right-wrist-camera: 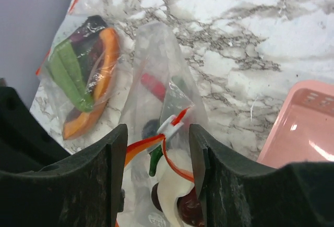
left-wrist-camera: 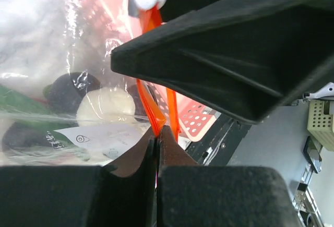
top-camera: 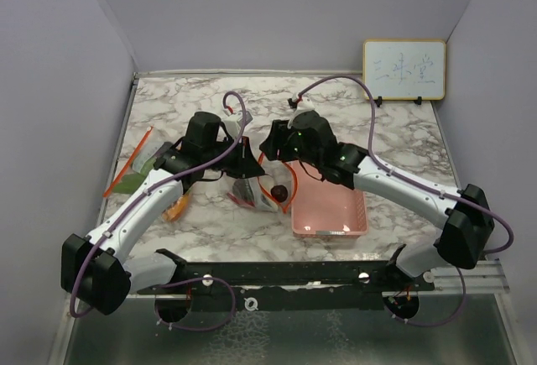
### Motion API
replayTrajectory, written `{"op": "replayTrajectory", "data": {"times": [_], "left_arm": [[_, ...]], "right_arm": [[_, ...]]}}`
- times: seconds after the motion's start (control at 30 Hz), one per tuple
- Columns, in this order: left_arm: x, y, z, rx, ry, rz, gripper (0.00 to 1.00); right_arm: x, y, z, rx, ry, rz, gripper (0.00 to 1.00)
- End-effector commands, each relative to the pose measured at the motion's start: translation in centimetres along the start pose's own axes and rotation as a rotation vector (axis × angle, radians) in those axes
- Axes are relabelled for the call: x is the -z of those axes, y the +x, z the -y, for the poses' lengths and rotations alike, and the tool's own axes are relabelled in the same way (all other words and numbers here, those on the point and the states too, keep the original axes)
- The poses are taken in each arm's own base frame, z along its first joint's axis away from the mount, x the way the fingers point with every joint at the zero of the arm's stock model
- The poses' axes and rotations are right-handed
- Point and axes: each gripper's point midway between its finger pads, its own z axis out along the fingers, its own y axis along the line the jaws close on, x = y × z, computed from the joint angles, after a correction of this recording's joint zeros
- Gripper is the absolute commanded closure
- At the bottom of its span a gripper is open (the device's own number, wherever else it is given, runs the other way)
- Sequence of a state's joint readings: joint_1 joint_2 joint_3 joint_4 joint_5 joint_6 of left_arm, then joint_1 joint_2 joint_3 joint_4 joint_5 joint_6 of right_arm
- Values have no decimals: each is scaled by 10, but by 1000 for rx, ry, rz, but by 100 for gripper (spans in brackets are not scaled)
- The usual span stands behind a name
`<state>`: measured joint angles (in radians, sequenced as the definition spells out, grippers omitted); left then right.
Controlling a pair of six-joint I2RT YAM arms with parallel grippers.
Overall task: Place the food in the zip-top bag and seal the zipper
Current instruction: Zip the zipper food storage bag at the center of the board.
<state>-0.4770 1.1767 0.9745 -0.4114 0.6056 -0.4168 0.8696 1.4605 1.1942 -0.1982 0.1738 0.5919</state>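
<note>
My left gripper [left-wrist-camera: 157, 133] is shut on the orange zipper strip [left-wrist-camera: 148, 104] of a clear zip-top bag [top-camera: 258, 190], held up off the table. Inside it are dark round pieces [left-wrist-camera: 68, 88], a white mushroom-like piece [left-wrist-camera: 107, 106] and a red chili [right-wrist-camera: 154, 86]. My right gripper [right-wrist-camera: 158, 133] is open, its fingers on either side of the bag's mouth and the white slider [right-wrist-camera: 171, 125], not touching them. The mouth stands partly open. In the top view both grippers, left [top-camera: 245, 166] and right [top-camera: 277, 143], meet over the bag.
A second clear bag [right-wrist-camera: 83, 75] with green leaves and an orange carrot lies to the left on the marble table [top-camera: 394, 138]; it also shows in the top view [top-camera: 143, 164]. The pink basket [top-camera: 329, 210] stands right of the held bag. A whiteboard [top-camera: 404, 69] leans at the back right.
</note>
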Motion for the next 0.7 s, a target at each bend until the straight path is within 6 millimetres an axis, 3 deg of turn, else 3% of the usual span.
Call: {"op": "replayTrajectory", "data": {"times": [0.0, 0.03, 0.07, 0.1, 0.23, 0.27, 0.4, 0.47, 0.5, 0.67], "left_arm": [[0, -8, 4, -26, 23, 29, 100], [-1, -9, 4, -27, 23, 33, 100], [-1, -10, 3, -26, 19, 35, 100], [-2, -12, 2, -26, 12, 41, 100], [-3, -17, -1, -38, -7, 41, 100], [-2, -18, -1, -45, -16, 36, 96], [26, -32, 11, -129, -67, 53, 57], [50, -44, 25, -184, -90, 123, 15], [63, -49, 32, -216, -97, 167, 3], [125, -66, 71, -429, -80, 449, 1]], "right_arm": [[-1, 1, 6, -47, 62, -10, 54], [0, 3, 7, -50, 61, -13, 62], [2, 2, 7, -50, 55, -9, 83], [5, 1, 6, -50, 49, -1, 95], [23, -16, 0, -26, 7, 54, 98], [28, -22, -4, -14, -11, 68, 98], [47, -51, -29, 89, -117, 106, 98], [58, -66, -46, 150, -185, 116, 98], [62, -72, -53, 176, -213, 113, 98], [81, -80, -86, 339, -374, 63, 98]]}}
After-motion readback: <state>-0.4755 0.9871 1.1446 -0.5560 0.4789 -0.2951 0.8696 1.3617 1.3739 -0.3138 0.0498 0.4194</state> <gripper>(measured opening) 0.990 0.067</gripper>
